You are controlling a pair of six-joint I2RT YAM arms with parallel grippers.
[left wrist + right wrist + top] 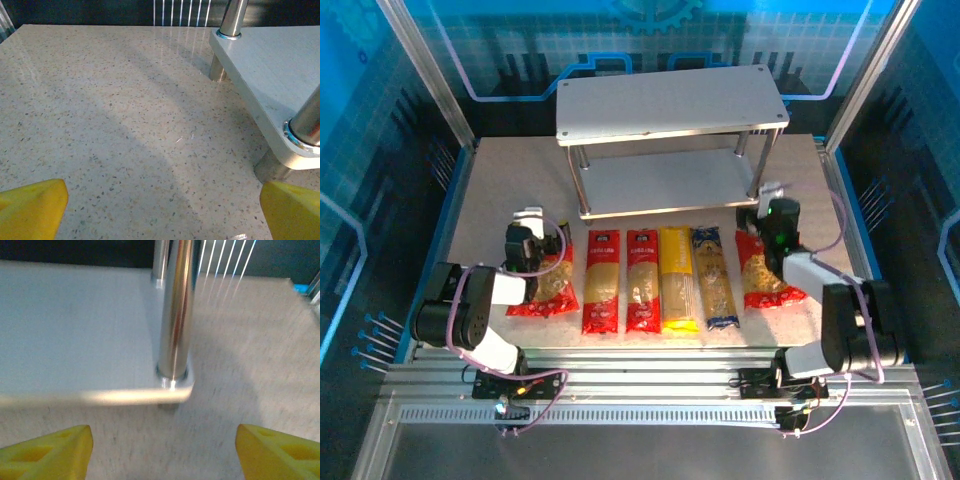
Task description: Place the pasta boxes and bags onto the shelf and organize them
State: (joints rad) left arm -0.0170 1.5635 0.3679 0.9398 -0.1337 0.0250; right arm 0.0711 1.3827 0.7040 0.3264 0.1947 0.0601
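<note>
The two-tier shelf stands at the back of the table, both boards bare. In front of it lie, side by side, two red pasta boxes, a yellow one and a dark blue one. One red bag lies at the left end of the row under my left arm, the other at the right end. My left gripper is open over bare table, left of the shelf's lower board. My right gripper is open, facing the shelf's front right leg.
A speckled tabletop stretches on both sides of the shelf. Blue enclosure walls with metal frame posts surround the table. The lower board's corner sits close in front of my right fingers.
</note>
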